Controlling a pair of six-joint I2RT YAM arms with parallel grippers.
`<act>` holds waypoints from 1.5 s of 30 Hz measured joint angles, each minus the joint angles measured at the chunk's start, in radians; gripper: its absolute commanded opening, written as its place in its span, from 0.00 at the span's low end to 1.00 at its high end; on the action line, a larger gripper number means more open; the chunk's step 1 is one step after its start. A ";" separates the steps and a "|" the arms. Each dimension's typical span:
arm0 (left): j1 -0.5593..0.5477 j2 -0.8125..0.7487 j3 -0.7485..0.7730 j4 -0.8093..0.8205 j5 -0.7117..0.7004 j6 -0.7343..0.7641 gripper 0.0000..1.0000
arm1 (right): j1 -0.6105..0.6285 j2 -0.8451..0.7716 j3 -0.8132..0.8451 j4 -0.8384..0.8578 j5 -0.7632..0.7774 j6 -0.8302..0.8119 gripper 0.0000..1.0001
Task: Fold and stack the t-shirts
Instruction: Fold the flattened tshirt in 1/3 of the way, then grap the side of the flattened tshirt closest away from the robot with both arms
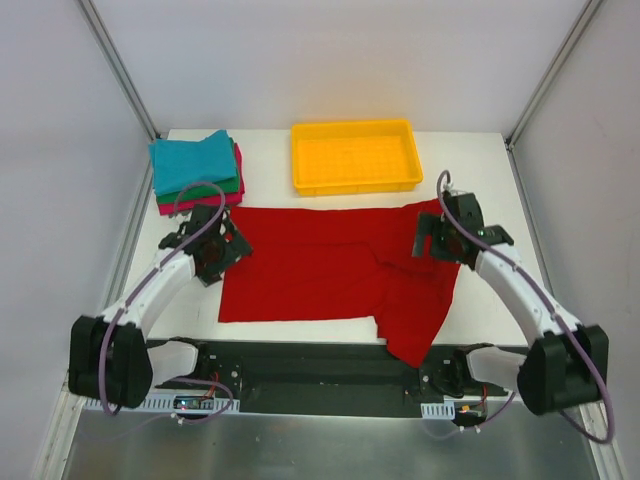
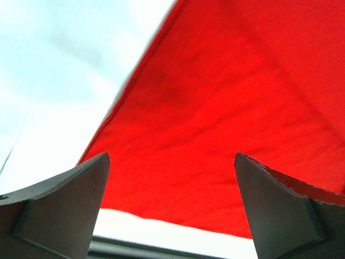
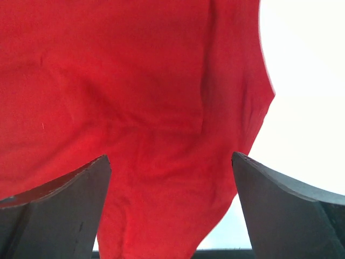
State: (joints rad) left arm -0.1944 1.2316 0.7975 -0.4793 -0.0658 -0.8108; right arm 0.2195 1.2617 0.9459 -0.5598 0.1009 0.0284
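Both pairs are spread wide with nothing between them. The left fingers (image 2: pixel 64 199) hang just above the left edge of the red t-shirt (image 1: pixel 310 270), with cloth straight below and ahead of them and bare table (image 1: pixel 200 300) to their left. The right fingers (image 3: pixel 280 199) hover over the shirt's right end, where the cloth is rumpled.

The shirt lies flat with its long axis running left to right. Its right part is doubled over, and a flap trails toward the near edge. Each arm stands at its own end, neither plainly nearer. I'd guess the next move is a short drop onto those two ends.

The folded stack (image 1: pixel 195 165), teal on top, sits far left, and a yellow tray (image 1: pixel 352 155) is beside it.
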 measured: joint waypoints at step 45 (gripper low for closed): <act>-0.002 -0.299 -0.367 -0.169 -0.074 -0.312 0.00 | 0.263 -0.428 -0.340 -0.167 -0.071 0.101 0.97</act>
State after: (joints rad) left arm -0.1963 0.9321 0.4305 -0.6479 -0.1394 -1.1233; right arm 0.4828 0.8333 0.6060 -0.7265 0.0299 0.1295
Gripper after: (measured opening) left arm 0.009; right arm 0.960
